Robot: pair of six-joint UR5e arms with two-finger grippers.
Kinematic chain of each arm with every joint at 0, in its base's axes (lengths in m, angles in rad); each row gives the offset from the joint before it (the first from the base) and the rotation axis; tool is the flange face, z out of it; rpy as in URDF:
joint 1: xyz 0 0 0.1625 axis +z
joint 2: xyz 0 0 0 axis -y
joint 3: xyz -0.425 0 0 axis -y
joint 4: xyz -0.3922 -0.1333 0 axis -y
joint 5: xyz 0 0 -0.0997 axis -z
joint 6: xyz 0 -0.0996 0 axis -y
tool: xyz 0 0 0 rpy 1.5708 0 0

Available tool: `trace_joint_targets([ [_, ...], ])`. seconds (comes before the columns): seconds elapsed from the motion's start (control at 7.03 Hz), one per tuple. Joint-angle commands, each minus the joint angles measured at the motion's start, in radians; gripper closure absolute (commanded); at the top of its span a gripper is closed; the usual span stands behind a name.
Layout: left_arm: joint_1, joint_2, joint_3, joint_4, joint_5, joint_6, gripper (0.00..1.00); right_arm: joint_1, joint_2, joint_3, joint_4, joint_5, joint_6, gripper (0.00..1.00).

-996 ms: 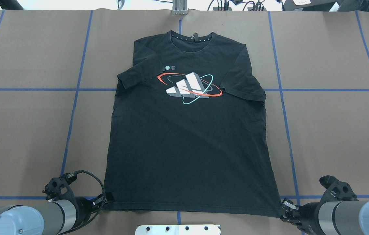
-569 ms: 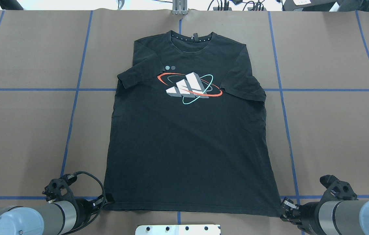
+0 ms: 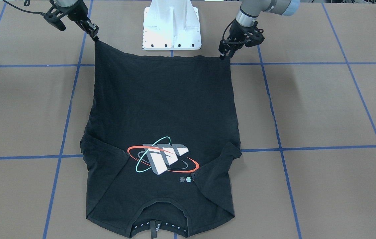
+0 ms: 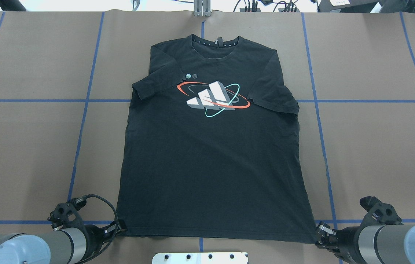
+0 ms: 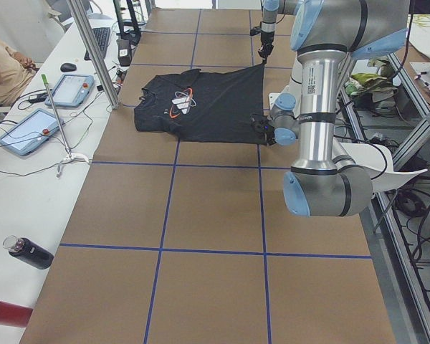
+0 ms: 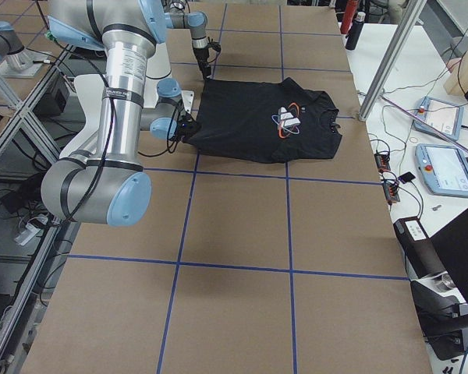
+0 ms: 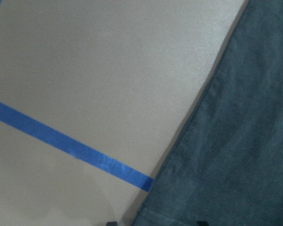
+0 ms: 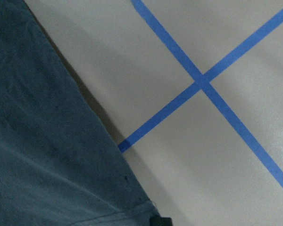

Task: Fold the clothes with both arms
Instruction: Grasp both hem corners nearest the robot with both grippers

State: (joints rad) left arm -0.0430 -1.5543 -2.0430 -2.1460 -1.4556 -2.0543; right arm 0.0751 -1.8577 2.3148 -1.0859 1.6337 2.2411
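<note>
While the black T-shirt [image 4: 211, 154] is lying flat and print-up on the surface [image 4: 376, 146], collar away from the robot, the right gripper [image 4: 318, 234] is seemingly pinching its hem corner, jaws closed on cloth. The left gripper [image 4: 120, 226] is straddling the other corner, jaws slightly apart. Being light and limp, the shirt is probably going to sag, so both hem corners are looking like the best holds.

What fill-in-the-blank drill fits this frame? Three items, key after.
1. The T-shirt lies flat on the table with its printed logo facing ____.
2. The left gripper and the right gripper each sit at a corner of the shirt's ____.
3. The tape lines that grid the table are ____.

Missing words: up; hem; blue.
</note>
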Motion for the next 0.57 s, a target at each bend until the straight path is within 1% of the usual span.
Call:
trace_joint_targets([
  [0.0, 0.003, 0.000, -0.002, 0.003, -0.002, -0.009, 0.91, 0.000, 0.000, 0.000, 0.000, 0.000, 0.000, 1.00],
  [0.14, 0.002, 0.002, -0.009, 0.003, -0.002, -0.009, 1.00, 0.000, 0.000, 0.000, 0.000, 0.000, 0.000, 1.00],
  [0.28, 0.000, 0.003, -0.019, 0.003, -0.002, -0.009, 1.00, 0.000, 0.000, -0.002, 0.000, 0.000, 0.000, 1.00],
  [0.43, 0.002, 0.003, -0.045, 0.029, -0.003, -0.009, 1.00, 0.002, -0.002, -0.002, 0.000, 0.000, 0.000, 1.00],
])
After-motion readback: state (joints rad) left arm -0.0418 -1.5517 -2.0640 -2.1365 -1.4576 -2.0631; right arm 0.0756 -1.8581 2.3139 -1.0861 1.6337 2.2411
